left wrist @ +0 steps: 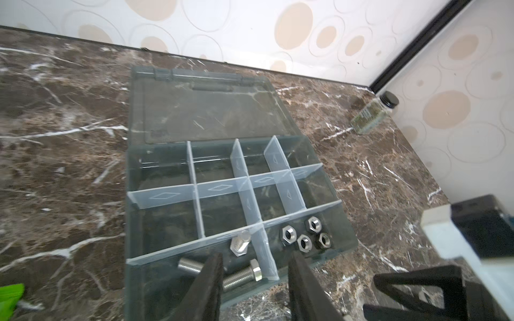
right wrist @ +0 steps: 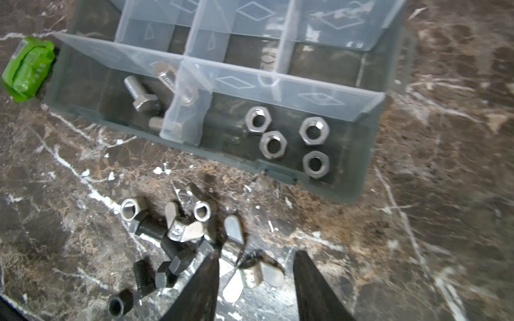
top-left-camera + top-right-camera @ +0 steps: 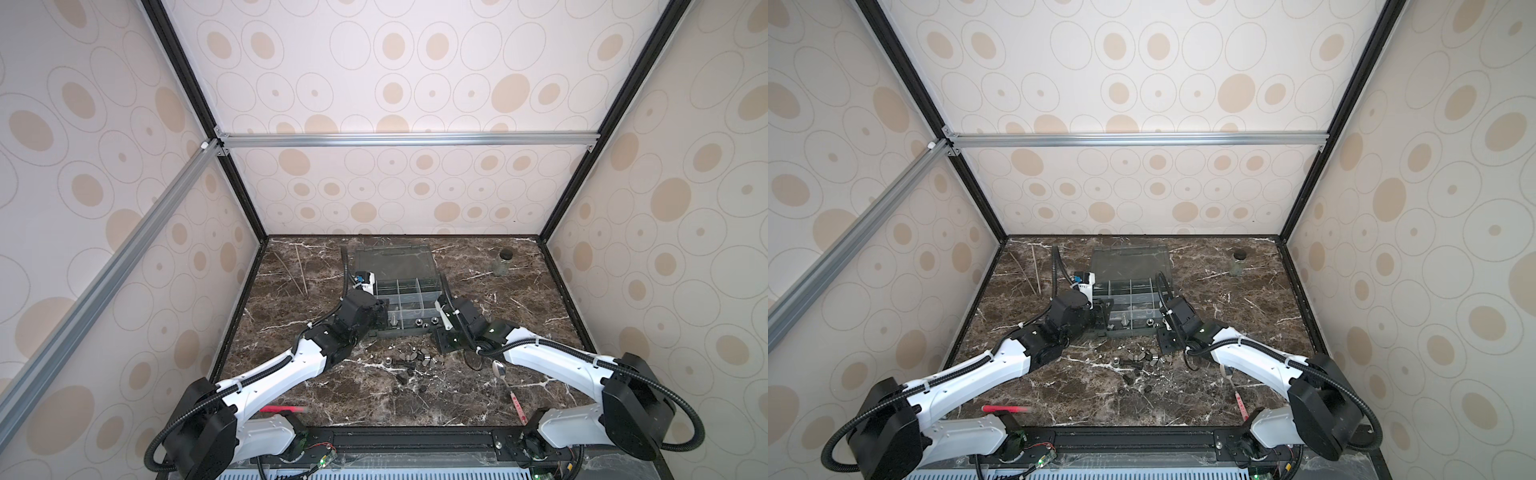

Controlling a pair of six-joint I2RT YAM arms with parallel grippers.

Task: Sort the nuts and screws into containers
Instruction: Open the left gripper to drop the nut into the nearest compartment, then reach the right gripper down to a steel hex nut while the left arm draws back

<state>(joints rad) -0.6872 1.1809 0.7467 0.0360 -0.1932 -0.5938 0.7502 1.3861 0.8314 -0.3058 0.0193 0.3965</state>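
The grey organizer box (image 1: 345,244) lies open mid-table, its clear lid (image 1: 205,111) flat behind it. Three silver screws (image 1: 242,275) lie in its near-left container, several silver nuts (image 1: 304,236) in the one beside it (image 2: 289,141). My left gripper (image 1: 256,258) hangs open over the screw container, holding nothing. In front of the box a loose pile (image 3: 409,361) holds dark screws (image 2: 150,228), hex nuts (image 2: 130,208) and wing nuts (image 2: 183,225). My right gripper (image 2: 256,266) is open low over this pile, with two wing nuts (image 2: 250,275) lying between its fingers.
A glass jar with a black lid (image 3: 501,264) stands at the back right. Thin wooden sticks (image 3: 299,270) lie at the back left. A metal spoon (image 3: 498,370) lies under the right arm, a red object (image 3: 282,409) near the front left edge. Beside the box's left end sits a green wrapper (image 2: 27,69).
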